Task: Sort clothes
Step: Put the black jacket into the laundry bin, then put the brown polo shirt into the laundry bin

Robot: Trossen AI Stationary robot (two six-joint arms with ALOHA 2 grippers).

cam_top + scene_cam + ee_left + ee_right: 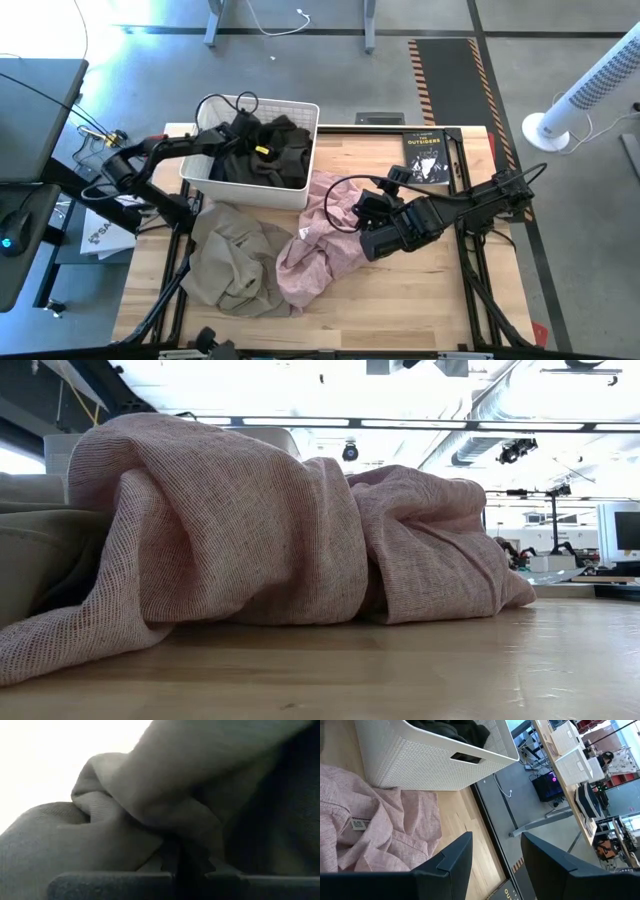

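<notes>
A dark olive-green cloth (270, 155) is gripped by the left gripper (243, 128) with closed fingers inside the white plastic basket (300, 110), likely to be dropped there. The right gripper (352, 205) is held open beside the light pink shirt (320, 250) on the desk (420, 300).

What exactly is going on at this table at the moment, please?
The robot is sorting clothes. The left tool is down in the white basket, shut on a dark garment among the dark clothes already in there. The right tool hangs open over the pink garment, holding nothing. That and the khaki garment beside it lie on the table, not yet sorted. A black book sits at the far edge.
</notes>
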